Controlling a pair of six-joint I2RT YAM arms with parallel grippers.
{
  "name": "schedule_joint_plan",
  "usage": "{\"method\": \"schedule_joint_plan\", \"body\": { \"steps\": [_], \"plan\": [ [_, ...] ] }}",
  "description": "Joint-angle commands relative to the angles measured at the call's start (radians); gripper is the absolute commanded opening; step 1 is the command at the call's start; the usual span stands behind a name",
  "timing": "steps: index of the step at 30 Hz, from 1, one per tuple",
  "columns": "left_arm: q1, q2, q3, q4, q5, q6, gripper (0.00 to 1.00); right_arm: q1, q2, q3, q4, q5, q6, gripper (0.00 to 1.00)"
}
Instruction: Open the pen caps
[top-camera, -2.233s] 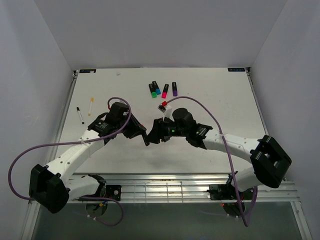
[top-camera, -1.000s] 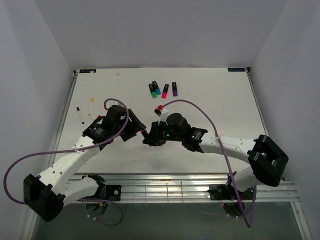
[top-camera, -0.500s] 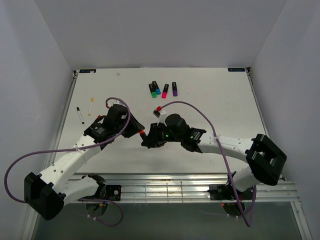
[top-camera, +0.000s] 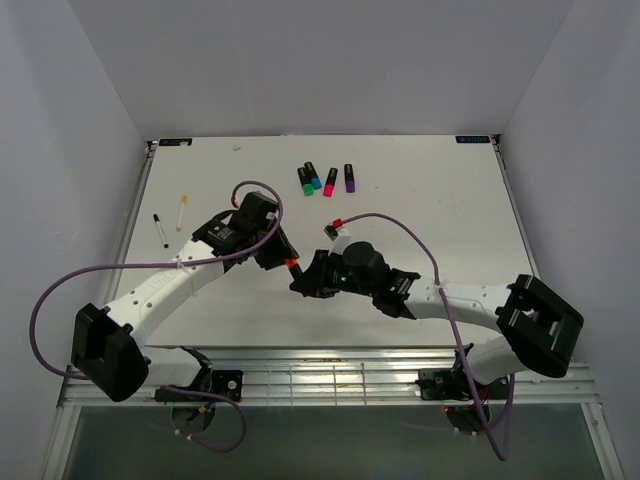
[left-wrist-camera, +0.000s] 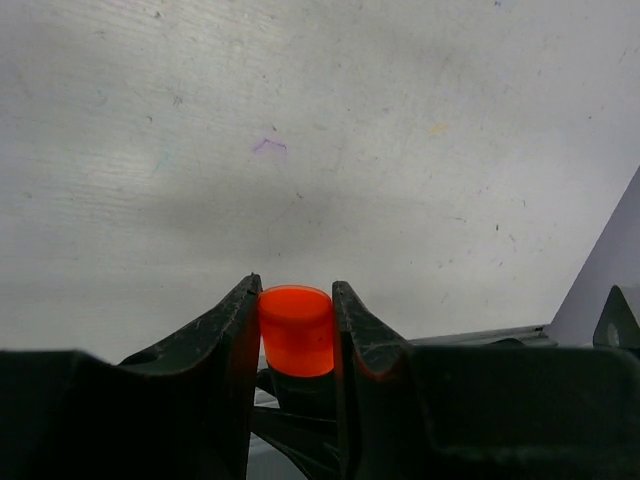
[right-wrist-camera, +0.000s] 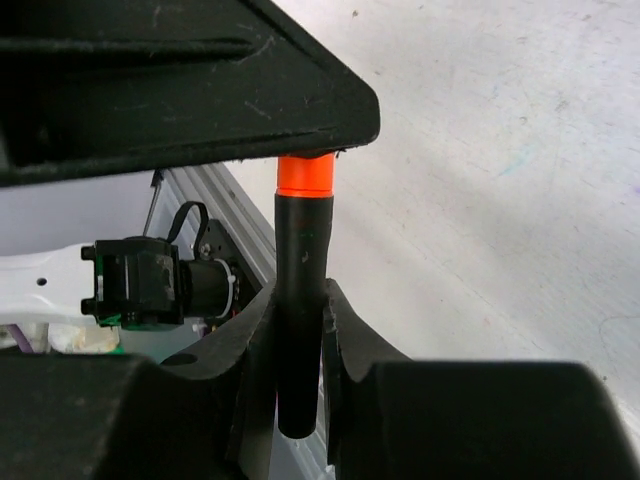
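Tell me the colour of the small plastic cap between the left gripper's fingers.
Orange; the small plastic cap shows best in the left wrist view.

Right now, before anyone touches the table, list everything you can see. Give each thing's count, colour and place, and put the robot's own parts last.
table: one, white, under everything
capped markers: four, black, with green, blue, pink and purple caps, side by side at the far middle
thin pens: two, white, far left, one dark-ended, one orange-ended
held marker: one, black, between the two arms near the middle
orange cap: one, on that marker's end
cables: two, purple, one along each arm
left arm: one, white and black, jaws shut on the orange cap
right arm: one, white and black, jaws shut on the held marker
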Motion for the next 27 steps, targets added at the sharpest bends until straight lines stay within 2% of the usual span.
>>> {"method": "schedule_joint_plan", "body": {
  "steps": [1, 5, 10, 13, 18, 20, 23, 27],
  "plan": [
    [0.082, 0.057, 0.123, 0.021, -0.217, 0.036, 0.0, 0.076, -0.085, -0.141, -0.036, -0.006, 0.057, 0.08],
    [0.089, 0.074, 0.137, 0.044, -0.226, 0.042, 0.0, 0.095, -0.159, -0.214, -0.041, 0.035, 0.068, 0.08],
    [0.089, 0.08, 0.096, 0.074, -0.184, 0.04, 0.0, 0.085, -0.153, -0.156, -0.113, 0.086, 0.008, 0.08],
    [0.076, 0.104, 0.088, 0.124, -0.108, 0.107, 0.0, 0.038, -0.168, -0.158, -0.133, 0.074, 0.004, 0.08],
    [-0.002, 0.276, 0.177, 0.127, -0.075, 0.233, 0.0, -0.187, -0.262, -0.217, -0.2, -0.004, -0.061, 0.08],
    [-0.049, 0.325, 0.208, 0.128, -0.084, 0.244, 0.0, -0.281, -0.285, -0.218, -0.283, -0.006, -0.105, 0.08],
    [-0.108, 0.431, 0.294, 0.125, -0.09, 0.259, 0.0, -0.365, -0.329, -0.207, -0.412, 0.037, -0.197, 0.08],
    [-0.151, 0.583, 0.435, 0.108, -0.073, 0.27, 0.0, -0.467, -0.355, -0.256, -0.43, 0.011, -0.26, 0.08]
  ]
}}
